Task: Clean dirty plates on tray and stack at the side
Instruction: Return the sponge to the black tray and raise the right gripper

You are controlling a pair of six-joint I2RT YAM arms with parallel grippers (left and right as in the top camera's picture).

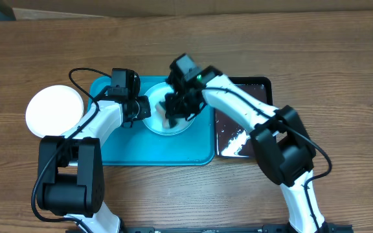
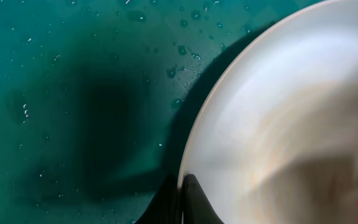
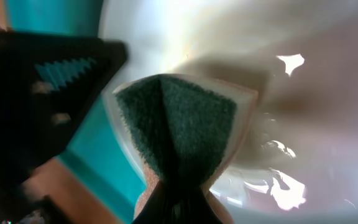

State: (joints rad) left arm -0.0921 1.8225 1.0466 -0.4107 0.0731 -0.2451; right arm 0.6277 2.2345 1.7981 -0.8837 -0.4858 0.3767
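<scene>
On the turquoise tray (image 1: 122, 145) lies a pale round plate (image 1: 164, 127). My left gripper (image 1: 144, 110) is shut on its left rim; in the left wrist view the dark fingertips (image 2: 191, 193) pinch the edge of the plate (image 2: 291, 106) above the wet tray (image 2: 73, 93). My right gripper (image 1: 175, 111) is over the plate, shut on a sponge (image 3: 179, 118) with a dark green scouring face, which is pressed into the wet, glossy plate (image 3: 316, 93). Another white plate (image 1: 54, 111) sits on the table left of the tray.
A glossy black tray (image 1: 246, 123) with wet patches stands right of the turquoise tray, under the right arm. In the right wrist view the left gripper's dark body (image 3: 36, 93) sits close to the sponge. The wooden table (image 1: 342, 77) surrounds both trays.
</scene>
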